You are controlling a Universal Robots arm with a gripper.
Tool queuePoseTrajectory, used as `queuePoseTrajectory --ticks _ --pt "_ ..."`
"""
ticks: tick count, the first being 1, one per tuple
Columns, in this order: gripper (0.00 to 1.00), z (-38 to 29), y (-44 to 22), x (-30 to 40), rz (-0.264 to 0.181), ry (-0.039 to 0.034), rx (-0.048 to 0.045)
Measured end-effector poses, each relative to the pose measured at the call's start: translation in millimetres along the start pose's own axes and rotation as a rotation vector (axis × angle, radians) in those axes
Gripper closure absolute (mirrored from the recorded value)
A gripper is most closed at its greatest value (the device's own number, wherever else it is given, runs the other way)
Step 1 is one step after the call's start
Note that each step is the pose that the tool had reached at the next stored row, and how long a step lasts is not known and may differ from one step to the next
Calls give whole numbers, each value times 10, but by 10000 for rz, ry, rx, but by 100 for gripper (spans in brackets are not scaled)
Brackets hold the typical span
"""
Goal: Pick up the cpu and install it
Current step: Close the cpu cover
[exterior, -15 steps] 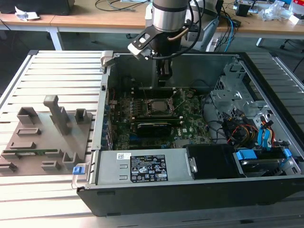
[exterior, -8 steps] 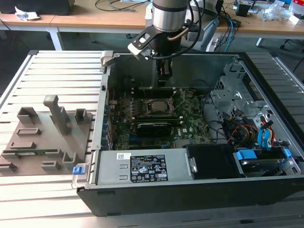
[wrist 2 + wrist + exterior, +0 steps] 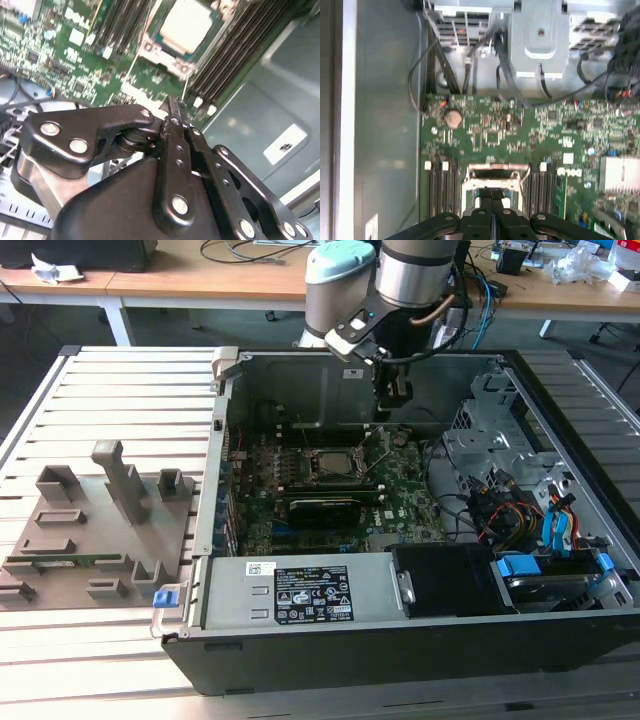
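The cpu (image 3: 185, 25) is a pale silvery square lying flat in the metal-framed socket (image 3: 335, 465) on the green motherboard (image 3: 410, 505) inside the open computer case (image 3: 420, 645). My gripper (image 3: 390, 412) hangs inside the case above the board, a little toward the exterior view's right and the far wall from the socket. In both wrist views its black fingers (image 3: 492, 202) are pressed together with nothing between them. In the second wrist view the gripper (image 3: 172, 107) hovers short of the socket frame, whose thin wire lever (image 3: 134, 60) stands raised.
A grey plastic tray (image 3: 90, 530) with slots and posts lies on the slatted table at the exterior view's left. Inside the case are the power supply (image 3: 300, 590), drive bays with blue tabs (image 3: 555, 570), cable bundles (image 3: 500, 510) and memory slots (image 3: 442, 190) flanking the socket.
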State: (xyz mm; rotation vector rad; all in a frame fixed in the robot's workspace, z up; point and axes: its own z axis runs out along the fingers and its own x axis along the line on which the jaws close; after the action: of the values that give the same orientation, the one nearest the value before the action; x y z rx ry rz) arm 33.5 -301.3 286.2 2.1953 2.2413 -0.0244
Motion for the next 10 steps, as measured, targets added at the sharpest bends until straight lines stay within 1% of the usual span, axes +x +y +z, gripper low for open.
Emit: queuePoseTrajectory --ticks 1,2,3,4,5,6,9,10 --pt "89 0 125 -2 -1 1 60" --pt "89 7 235 -4 -2 -1 123" --pt "89 30 342 -7 -2 -2 203" --pt "89 51 400 -9 -4 1 234" --pt "89 69 412 -11 -14 1 253" --pt "89 109 417 -22 -47 -1 285" --pt "89 228 417 -82 -105 0 316" --pt "89 246 417 -90 -118 0 320"
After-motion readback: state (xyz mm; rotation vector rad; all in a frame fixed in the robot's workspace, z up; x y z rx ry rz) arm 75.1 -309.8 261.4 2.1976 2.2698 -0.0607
